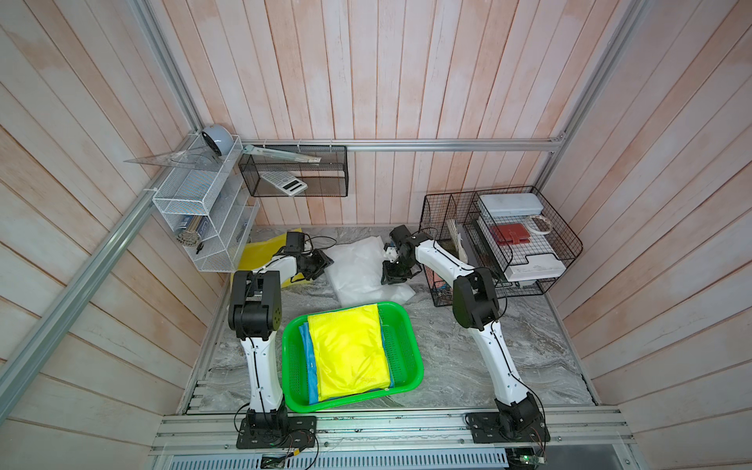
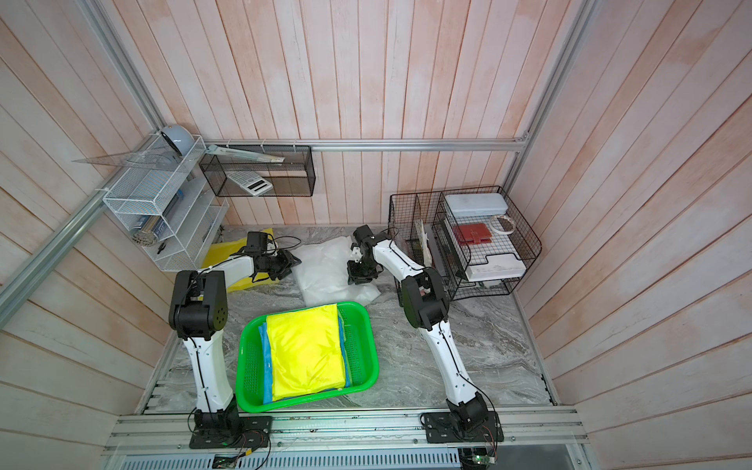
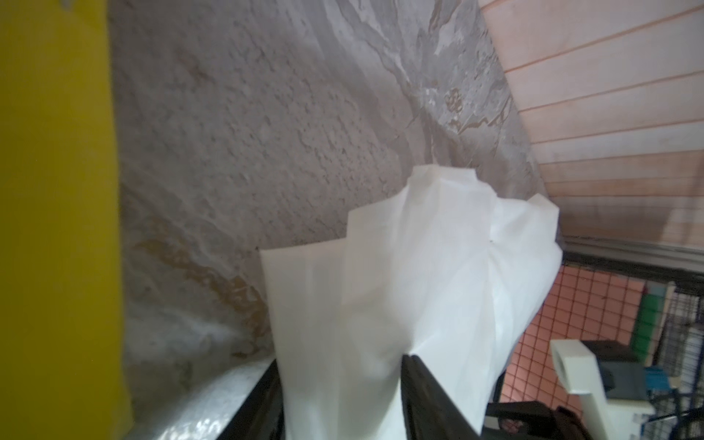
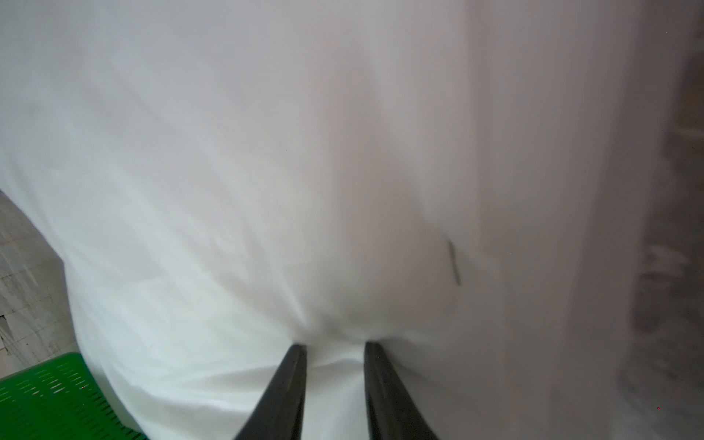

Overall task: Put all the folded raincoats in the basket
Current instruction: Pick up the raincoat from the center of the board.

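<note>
Nearest to me, the aluminium rail [image 1: 386,425] carries both arm bases. Just beyond it the basket [image 1: 403,346] sits on the grey marbled counter [image 1: 455,358] between the two arms. A folded yellow raincoat [image 1: 348,350] lies flat inside the basket, on top of a blue garment [image 1: 306,358] whose edge shows along the left side.

The white raincoat [image 1: 358,270] I am working on is outside the basket. It lies on the counter behind the far rim, with its near edge just beside that rim. Both arms reach to it.

The left gripper [image 1: 319,262] is at its left edge. In the left wrist view, the left gripper [image 3: 341,360] is about half open and closing, with white fabric bunched between its fingers and rising past them.

The right gripper [image 1: 391,277] is at the raincoat's right edge, pointing down. In the right wrist view, I see the right gripper [image 4: 333,346] part open on the white raincoat, with wrinkles converging on the fingertips. A green corner of the basket [image 4: 45,392] shows beside it.

Far left on the counter, a second yellow sheet [image 1: 250,252] lies partly under the left arm. On the far right stands a black wire organiser [image 1: 443,219].
</note>
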Available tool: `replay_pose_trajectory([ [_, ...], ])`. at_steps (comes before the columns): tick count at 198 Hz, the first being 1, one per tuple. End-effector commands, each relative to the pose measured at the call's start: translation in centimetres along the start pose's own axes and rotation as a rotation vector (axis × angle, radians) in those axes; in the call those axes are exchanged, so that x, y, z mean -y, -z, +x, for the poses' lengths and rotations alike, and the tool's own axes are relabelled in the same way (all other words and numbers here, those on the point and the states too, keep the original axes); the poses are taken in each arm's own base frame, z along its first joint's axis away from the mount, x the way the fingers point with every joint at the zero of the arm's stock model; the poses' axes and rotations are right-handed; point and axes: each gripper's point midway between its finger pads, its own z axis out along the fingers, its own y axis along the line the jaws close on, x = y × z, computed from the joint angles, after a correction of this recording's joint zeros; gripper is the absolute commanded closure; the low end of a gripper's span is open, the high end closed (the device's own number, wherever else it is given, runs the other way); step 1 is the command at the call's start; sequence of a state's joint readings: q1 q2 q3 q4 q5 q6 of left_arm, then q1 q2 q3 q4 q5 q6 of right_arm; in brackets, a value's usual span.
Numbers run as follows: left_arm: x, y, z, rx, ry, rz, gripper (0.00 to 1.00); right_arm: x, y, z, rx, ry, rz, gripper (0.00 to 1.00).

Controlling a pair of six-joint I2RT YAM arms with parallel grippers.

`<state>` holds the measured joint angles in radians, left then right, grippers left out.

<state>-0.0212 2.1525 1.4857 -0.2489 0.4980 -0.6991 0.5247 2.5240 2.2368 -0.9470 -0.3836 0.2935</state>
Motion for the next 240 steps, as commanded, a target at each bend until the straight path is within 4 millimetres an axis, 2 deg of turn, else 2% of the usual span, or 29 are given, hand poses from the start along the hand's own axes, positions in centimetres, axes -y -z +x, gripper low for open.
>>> replay_pose_trajectory([
  [1,1.1,-0.3,-1.3,0.036,-0.021,0.040,0.75,1.7,0.1,1.9,-0.065,-0.027,0.059,0.68],
  [29,1.2,0.0,-1.4,0.041,-0.024,0.038,1.00,1.5,0.6,1.6,-0.053,-0.025,0.062,0.68],
  [42,1.1,0.4,-1.5,0.049,-0.025,0.024,1.00,1.3,1.0,1.4,-0.040,-0.023,0.064,0.65],
  [68,0.6,1.7,-1.8,0.090,-0.011,-0.022,1.00,0.6,2.8,0.1,0.021,-0.019,0.068,0.51],
  [83,0.0,2.6,-2.0,0.118,0.010,-0.040,1.00,0.2,4.6,-1.1,0.075,-0.033,0.079,0.47],
  [99,-0.7,3.5,-2.0,0.140,0.020,-0.062,1.00,-0.2,7.4,-2.3,0.146,-0.032,0.091,0.42],
  [116,-1.9,4.1,-2.0,0.146,0.001,-0.142,1.00,-0.3,9.4,-2.6,0.197,-0.041,0.096,0.39],
  [146,-3.1,3.9,-1.5,0.122,0.005,-0.180,1.00,0.3,9.8,-0.8,0.213,-0.082,0.089,0.38],
  [175,-3.6,3.6,-1.1,0.114,0.017,-0.183,1.00,1.1,8.5,0.8,0.227,-0.123,0.072,0.37],
  [185,-3.8,3.5,-1.0,0.110,0.019,-0.187,1.00,0.9,7.6,1.5,0.203,-0.127,0.040,0.40],
  [199,-3.8,3.7,-0.8,0.110,0.019,-0.189,1.00,0.6,6.5,2.1,0.167,-0.134,-0.002,0.55],
  [213,-3.9,3.7,-0.7,0.108,0.018,-0.190,1.00,-0.2,5.8,2.3,0.144,-0.133,-0.057,0.63],
  [240,-4.2,3.6,-0.5,0.106,0.019,-0.192,1.00,-2.0,6.0,1.3,0.168,-0.089,-0.126,0.75],
])
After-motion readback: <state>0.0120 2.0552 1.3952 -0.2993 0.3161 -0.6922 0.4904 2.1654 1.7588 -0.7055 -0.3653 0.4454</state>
